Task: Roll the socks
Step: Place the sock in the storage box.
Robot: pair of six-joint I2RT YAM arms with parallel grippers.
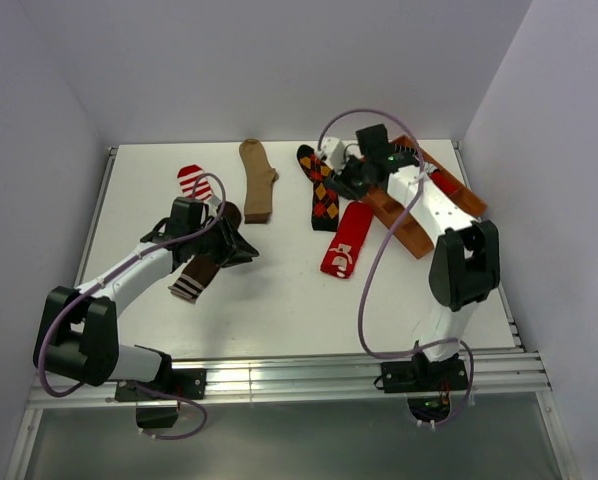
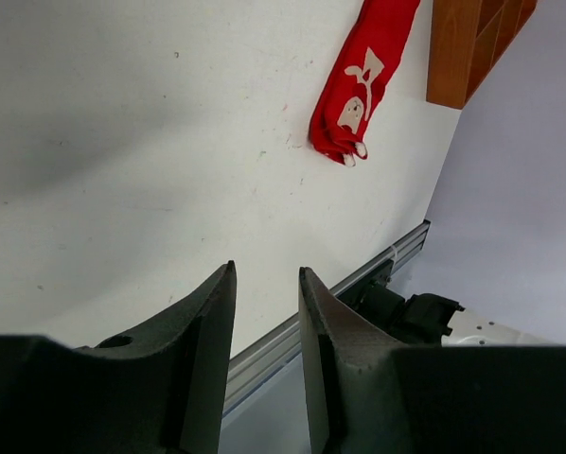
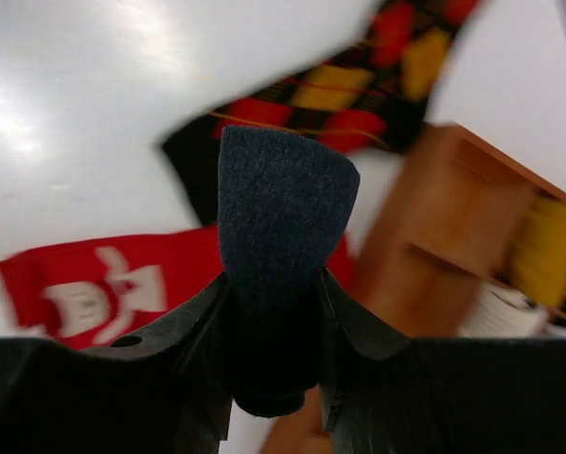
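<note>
My right gripper (image 3: 275, 282) is shut on a rolled navy sock (image 3: 283, 218), which sticks out past the fingertips; in the top view this gripper (image 1: 347, 178) hangs beside the wooden tray. Below it lie the black argyle sock (image 3: 359, 90) (image 1: 320, 190) and the red sock with a picture (image 3: 94, 293) (image 1: 346, 240). My left gripper (image 2: 266, 270) (image 1: 241, 245) is open with nothing between its fingers. A dark brown sock with a striped cuff (image 1: 194, 278) lies under the left wrist. The red-white striped sock (image 1: 192, 180) and the tan sock (image 1: 257, 180) lie flat further back.
The brown wooden compartment tray (image 1: 409, 232) (image 3: 453, 227) lies slanted at the back right, with something yellow (image 3: 548, 241) and blurred in one compartment. White walls close in the table on three sides. A metal rail (image 2: 292, 336) runs along the near edge.
</note>
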